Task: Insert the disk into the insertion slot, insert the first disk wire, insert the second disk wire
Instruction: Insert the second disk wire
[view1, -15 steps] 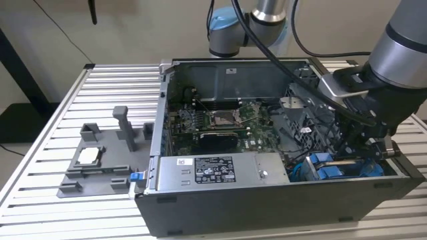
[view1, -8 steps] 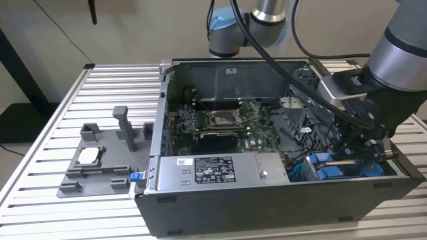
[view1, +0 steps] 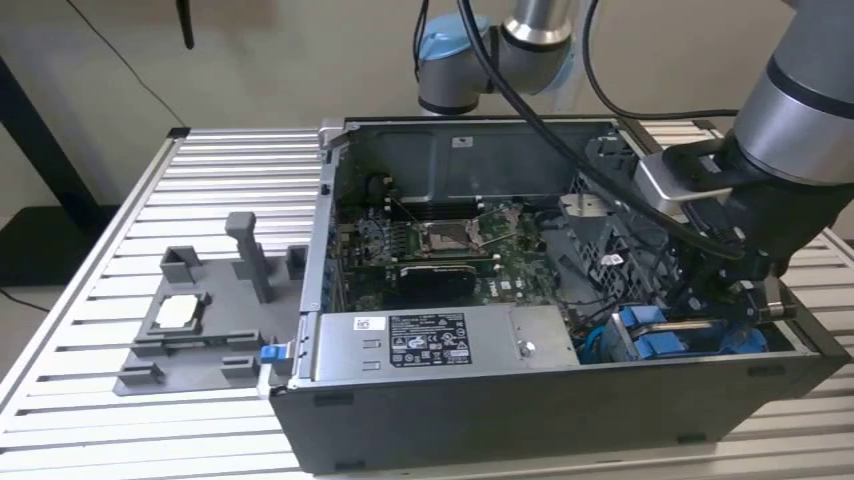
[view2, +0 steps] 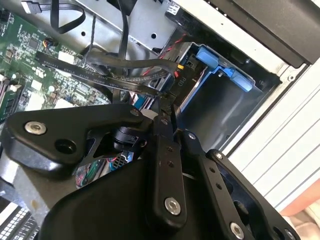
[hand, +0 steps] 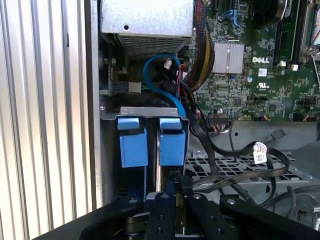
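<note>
In the first wrist view, two bright blue end tabs of the disk (hand: 133, 147) sit side by side in the mouth of the insertion slot (hand: 150, 111), a grey metal cage. The disk's silver edge shows between the tabs. In the exterior view my gripper (view1: 750, 300) reaches down into the open computer case, at the cage with its blue parts (view1: 657, 338). In the second wrist view the black fingers (view2: 161, 145) meet at their tips, shut on a flat black disk wire (view2: 120, 80) that runs towards the motherboard. The cage wall (view2: 220, 107) lies just beyond the tips.
A grey labelled power-supply box (view1: 427, 340) lies beside the cage. The green motherboard (view1: 441, 240) fills the case floor, and loose black cables (hand: 240, 175) cross next to the gripper. A grey fixture (view1: 200, 320) stands on the slatted table (view1: 227, 180) at the exterior view's left.
</note>
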